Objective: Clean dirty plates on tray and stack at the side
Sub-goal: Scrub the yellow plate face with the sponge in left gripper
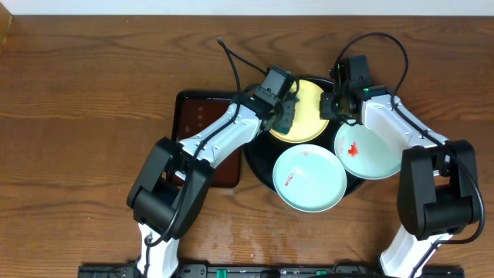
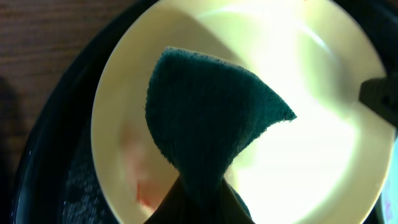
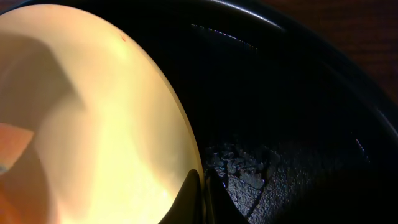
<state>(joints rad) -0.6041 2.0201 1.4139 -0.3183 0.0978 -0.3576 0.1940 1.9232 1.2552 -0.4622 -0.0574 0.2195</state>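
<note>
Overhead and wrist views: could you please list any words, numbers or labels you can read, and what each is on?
None can be read. The yellow plate, near mint plate, right mint plate, black tray and sponge are all unmarked; the red on the plates is smears, not writing.
</note>
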